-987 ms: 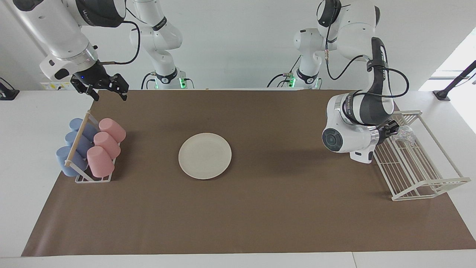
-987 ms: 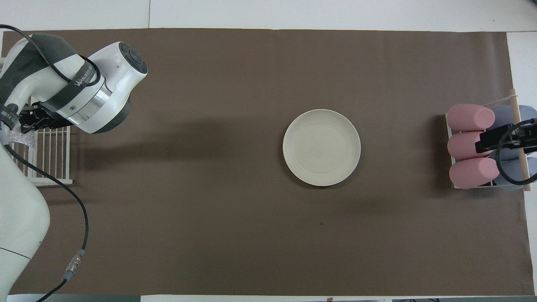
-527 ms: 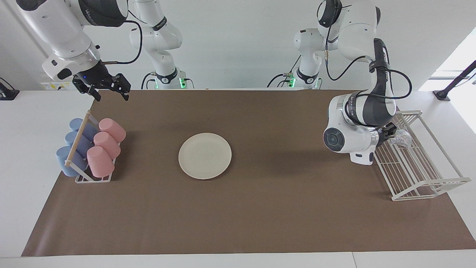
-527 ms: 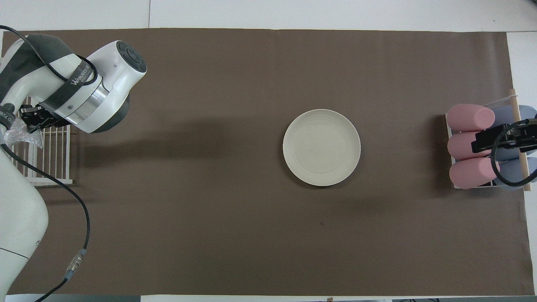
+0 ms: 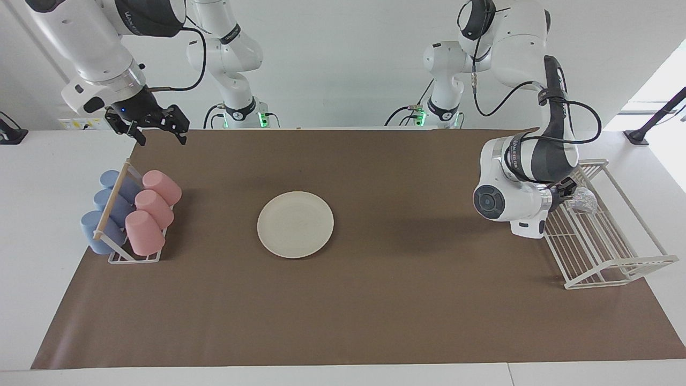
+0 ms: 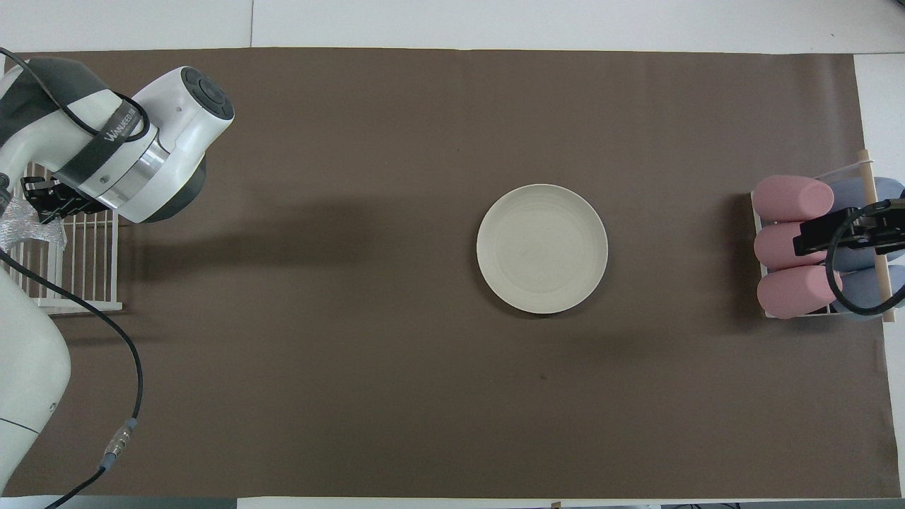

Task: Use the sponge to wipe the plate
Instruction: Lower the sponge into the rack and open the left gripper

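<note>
The cream-white plate (image 5: 295,224) lies flat on the brown mat in the middle of the table; it also shows in the overhead view (image 6: 541,248). My left gripper (image 5: 569,192) is over the white wire rack (image 5: 605,252) at the left arm's end and is shut on the silvery sponge (image 5: 584,200). In the overhead view the sponge (image 6: 18,227) shows beside the left gripper (image 6: 42,205), partly hidden by the arm. My right gripper (image 5: 158,131) is open and empty, up in the air over the cup rack (image 5: 128,214), and the arm waits.
The cup rack holds three pink cups (image 6: 792,244) and several blue cups (image 5: 104,212) at the right arm's end. The wire rack (image 6: 78,283) stands at the mat's edge. The brown mat (image 5: 375,300) covers most of the table.
My left arm has shifted a little toward its own end of the table, and the sponge moved with the gripper over the wire rack. The right gripper barely moved. The plate has not moved.
</note>
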Robot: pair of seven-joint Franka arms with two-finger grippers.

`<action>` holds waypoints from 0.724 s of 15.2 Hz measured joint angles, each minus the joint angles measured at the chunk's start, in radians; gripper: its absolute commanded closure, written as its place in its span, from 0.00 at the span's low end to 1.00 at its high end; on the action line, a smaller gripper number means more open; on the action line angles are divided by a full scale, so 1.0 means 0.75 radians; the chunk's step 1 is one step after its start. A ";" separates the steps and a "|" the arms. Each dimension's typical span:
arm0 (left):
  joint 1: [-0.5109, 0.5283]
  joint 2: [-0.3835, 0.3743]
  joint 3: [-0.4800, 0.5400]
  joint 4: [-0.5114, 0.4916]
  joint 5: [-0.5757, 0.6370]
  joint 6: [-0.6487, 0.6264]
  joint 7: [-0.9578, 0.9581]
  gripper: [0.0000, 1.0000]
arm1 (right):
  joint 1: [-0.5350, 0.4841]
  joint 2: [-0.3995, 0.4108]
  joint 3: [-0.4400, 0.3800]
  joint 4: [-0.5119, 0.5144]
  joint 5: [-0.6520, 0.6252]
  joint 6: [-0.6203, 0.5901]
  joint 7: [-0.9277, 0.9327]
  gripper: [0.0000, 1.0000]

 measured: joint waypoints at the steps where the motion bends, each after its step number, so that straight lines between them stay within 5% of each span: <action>1: 0.004 0.000 0.000 0.000 0.000 0.003 -0.001 0.00 | 0.000 0.000 0.000 0.000 0.000 0.000 0.000 0.00; 11: 0.013 0.000 -0.001 -0.001 -0.001 0.021 -0.003 0.00 | 0.000 0.000 0.000 0.001 0.000 0.000 0.000 0.00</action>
